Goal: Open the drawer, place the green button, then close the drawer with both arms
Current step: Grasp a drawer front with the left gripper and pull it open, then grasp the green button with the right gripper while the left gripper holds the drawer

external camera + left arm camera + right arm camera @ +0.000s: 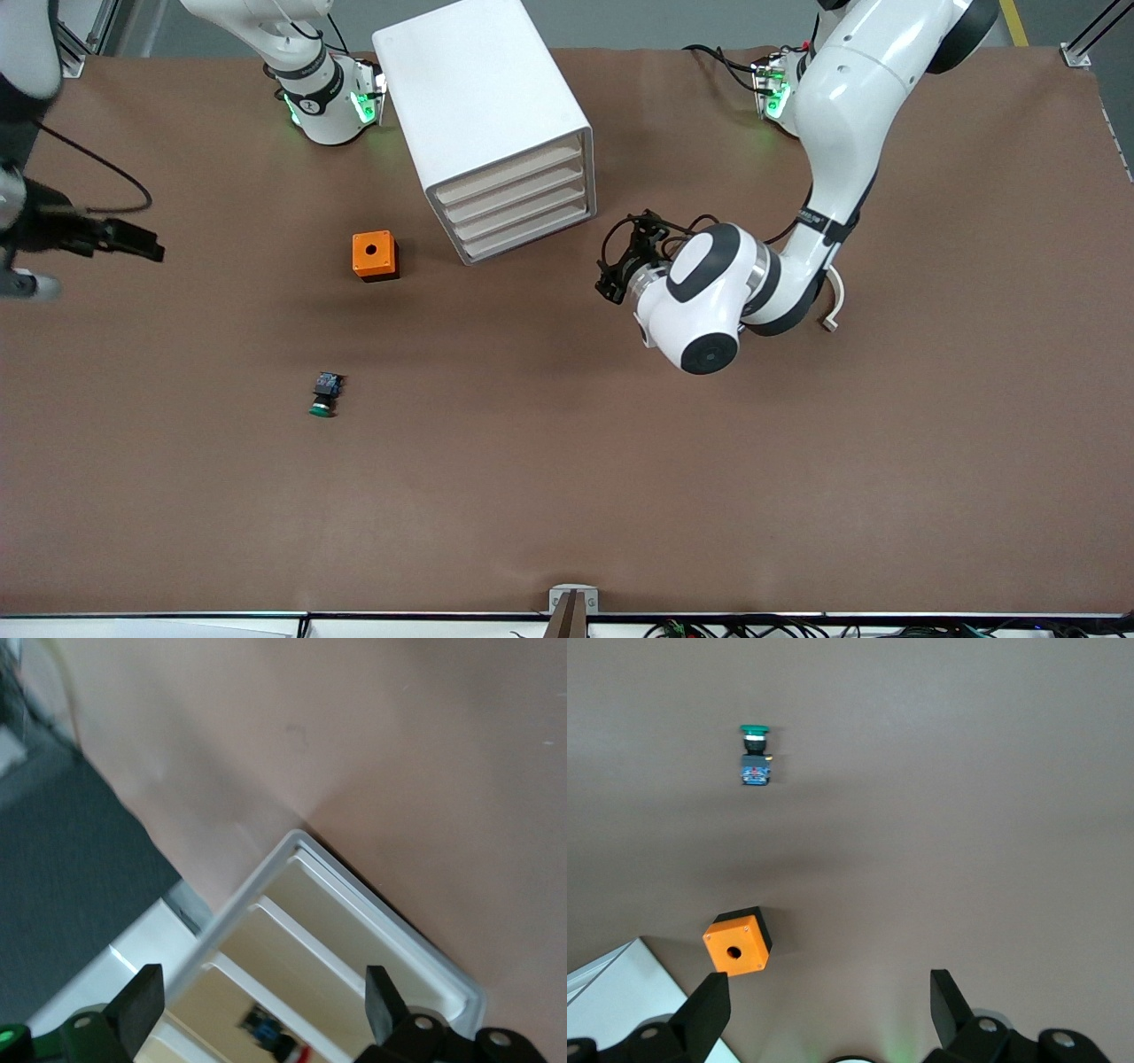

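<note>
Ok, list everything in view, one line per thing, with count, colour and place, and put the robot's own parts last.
cabinet: one, white, four beige-fronted drawers all shut, between the two arm bases.
orange box: one, orange with a round hole on top, beside the cabinet toward the right arm's end.
button: one, green cap with black-and-blue body, lying on the table nearer the front camera than the orange box.
table: one, brown.
left gripper: one, black, jaws open, facing the drawer fronts.
right gripper: one, black, jaws open, raised over the right arm's end of the table, moving.
</note>
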Tool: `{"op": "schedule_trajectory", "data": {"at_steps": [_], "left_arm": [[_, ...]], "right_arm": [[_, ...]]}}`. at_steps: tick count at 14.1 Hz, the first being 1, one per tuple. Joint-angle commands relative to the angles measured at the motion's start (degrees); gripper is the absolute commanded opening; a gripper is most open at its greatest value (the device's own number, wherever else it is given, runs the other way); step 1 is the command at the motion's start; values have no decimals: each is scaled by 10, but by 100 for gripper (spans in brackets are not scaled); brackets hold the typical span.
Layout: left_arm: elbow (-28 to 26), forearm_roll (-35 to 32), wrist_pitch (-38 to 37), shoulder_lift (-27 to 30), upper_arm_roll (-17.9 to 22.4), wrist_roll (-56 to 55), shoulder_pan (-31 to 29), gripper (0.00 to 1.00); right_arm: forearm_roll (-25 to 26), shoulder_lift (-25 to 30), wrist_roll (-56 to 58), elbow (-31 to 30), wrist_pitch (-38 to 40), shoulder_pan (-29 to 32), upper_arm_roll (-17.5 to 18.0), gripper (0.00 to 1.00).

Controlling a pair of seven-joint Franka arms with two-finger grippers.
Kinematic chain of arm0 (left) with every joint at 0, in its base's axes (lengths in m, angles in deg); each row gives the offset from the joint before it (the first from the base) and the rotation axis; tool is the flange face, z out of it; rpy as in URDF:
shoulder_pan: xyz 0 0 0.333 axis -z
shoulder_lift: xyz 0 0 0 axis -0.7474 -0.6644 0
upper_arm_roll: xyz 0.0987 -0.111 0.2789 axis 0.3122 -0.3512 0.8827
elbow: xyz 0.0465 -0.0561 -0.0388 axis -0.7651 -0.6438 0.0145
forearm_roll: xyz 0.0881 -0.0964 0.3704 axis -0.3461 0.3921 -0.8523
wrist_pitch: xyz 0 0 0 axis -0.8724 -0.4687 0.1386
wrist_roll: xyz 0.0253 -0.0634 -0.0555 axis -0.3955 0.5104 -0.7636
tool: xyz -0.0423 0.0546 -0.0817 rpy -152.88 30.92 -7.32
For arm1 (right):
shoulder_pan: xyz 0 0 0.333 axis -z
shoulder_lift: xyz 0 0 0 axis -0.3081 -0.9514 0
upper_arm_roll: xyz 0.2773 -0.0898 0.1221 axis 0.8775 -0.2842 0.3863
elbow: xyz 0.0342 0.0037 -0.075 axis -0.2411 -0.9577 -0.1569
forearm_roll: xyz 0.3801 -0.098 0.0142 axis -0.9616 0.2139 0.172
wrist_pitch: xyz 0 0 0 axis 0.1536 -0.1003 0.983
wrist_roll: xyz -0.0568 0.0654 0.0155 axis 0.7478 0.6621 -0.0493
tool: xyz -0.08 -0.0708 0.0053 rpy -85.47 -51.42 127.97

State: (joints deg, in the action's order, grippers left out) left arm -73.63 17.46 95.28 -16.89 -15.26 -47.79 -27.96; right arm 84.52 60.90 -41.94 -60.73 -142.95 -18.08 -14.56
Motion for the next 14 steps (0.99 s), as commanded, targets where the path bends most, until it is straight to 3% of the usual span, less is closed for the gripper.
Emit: {"op": "schedule_trajectory", "data": {"at_steps": [1,6,9,12,14], "left_arm": [[34,58,6,-52,3,-94,7,100],[34,124,20,-97,4,-205,28,100],[33,145,20,-119,4,-255,36,77],[31,160,19,-137,4,-263,40,62],[27,181,19,-154,4,-271,40,59]], "right_arm": [[6,-23,11,35,7,8,5,100],[-2,-22,-88,-60,-131,-38,8,100],[-11,-44,-119,-119,-257,-69,8,100],[-36,-105,-131,-126,-339,-83,8,100],[-36,-152,-133,-130,-406,-82,7,100]]}}
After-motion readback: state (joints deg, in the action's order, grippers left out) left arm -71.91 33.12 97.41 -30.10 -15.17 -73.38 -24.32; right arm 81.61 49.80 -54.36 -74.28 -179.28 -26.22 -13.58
